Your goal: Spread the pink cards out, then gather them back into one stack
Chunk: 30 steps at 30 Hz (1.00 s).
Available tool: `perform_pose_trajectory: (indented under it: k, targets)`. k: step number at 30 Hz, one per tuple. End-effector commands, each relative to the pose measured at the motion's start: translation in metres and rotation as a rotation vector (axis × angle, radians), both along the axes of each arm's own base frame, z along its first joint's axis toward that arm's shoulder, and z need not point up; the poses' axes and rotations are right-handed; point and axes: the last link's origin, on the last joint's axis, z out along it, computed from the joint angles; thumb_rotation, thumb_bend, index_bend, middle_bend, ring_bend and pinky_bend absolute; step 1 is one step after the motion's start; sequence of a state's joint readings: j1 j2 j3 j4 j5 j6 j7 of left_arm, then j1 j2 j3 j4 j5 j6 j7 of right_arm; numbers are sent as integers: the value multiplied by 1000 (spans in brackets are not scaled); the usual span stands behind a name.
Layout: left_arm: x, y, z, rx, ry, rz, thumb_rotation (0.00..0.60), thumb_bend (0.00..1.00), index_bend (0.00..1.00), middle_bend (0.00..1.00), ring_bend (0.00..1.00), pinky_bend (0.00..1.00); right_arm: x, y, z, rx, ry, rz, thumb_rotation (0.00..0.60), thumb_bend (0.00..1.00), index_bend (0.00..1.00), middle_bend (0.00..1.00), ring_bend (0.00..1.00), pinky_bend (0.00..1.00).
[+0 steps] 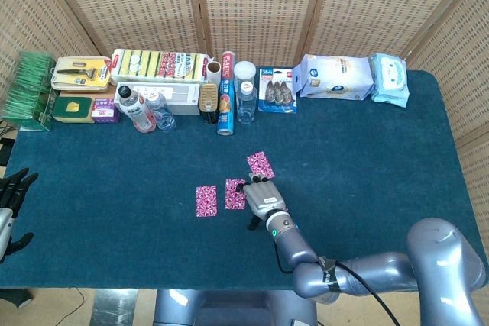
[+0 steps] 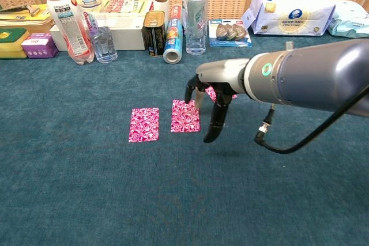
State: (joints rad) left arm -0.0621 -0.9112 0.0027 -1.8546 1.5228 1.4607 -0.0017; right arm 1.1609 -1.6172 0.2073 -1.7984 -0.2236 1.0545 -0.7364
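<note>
Chest view shows three pink swirl-patterned cards (image 2: 144, 124) lying flat and apart, right hand (image 2: 210, 93) fingertips pressing the middle one.

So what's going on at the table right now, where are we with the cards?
The right hand has its fingertips on the middle pink patterned card, apparently sliding it over the blue cloth table. Three cards lie apart: the left pink card, the middle one, and a far pink card beyond the hand. The left hand hangs at the table's left edge, holding nothing. The cards look spread; gathering has not begun.
</note>
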Motion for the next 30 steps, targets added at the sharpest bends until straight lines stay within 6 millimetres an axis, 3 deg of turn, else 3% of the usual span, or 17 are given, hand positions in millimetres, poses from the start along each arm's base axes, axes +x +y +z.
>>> perform_pose_trajectory:
  k: [1,7,13,24,30]
  targets:
    - [0,0,0,-1,1,0,600,50,0,0,0,49,9,2,-6,8,-24,12,600,0,220,259,51,35]
    - [-1,0,1,2,-2,6,600,50,0,0,0,49,7,9,-24,27,21,34,600,0,220,258,51,36]
    - [-2,1,1,1,-3,8,600,50,0,0,0,49,3,11,-29,42,35,16,600,0,220,258,52,35]
    - [-1,3,-1,-3,3,14,600,51,0,0,0,49,-14,14,-3,27,105,23,600,0,220,259,52,35]
    - [-1,4,-2,-3,5,18,600,50,0,0,0,49,-11,17,10,15,86,64,600,0,224,255,59,36]
